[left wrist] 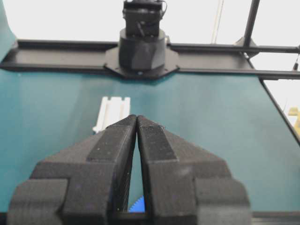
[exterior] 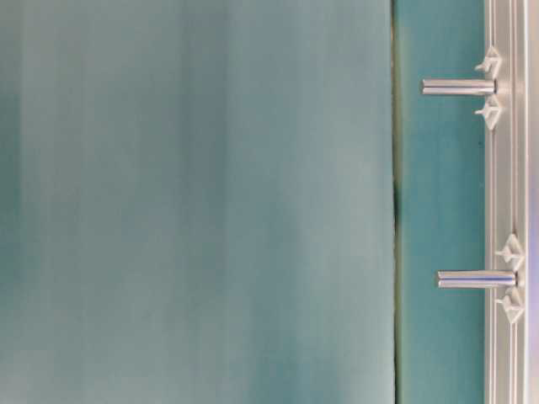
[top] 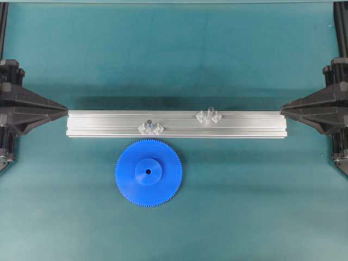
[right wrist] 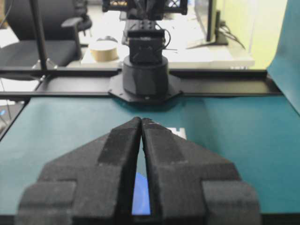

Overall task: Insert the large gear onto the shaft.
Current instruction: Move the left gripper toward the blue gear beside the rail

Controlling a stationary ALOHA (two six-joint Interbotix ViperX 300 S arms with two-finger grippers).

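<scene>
Both arms parked, left gripper (top: 65,111) and right gripper (top: 283,111) clenched on nothing, and between them one aluminium rail (top: 109,124) carrying two shafts (top: 148,124) (top: 210,111), one toothed bright-blue large gear (top: 148,172) flat just nearside.

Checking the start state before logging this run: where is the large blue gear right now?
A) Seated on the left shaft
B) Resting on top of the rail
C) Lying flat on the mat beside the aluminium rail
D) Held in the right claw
C: the large gear lies flat on the mat, next to the rail, with both claws shut and empty.
</scene>
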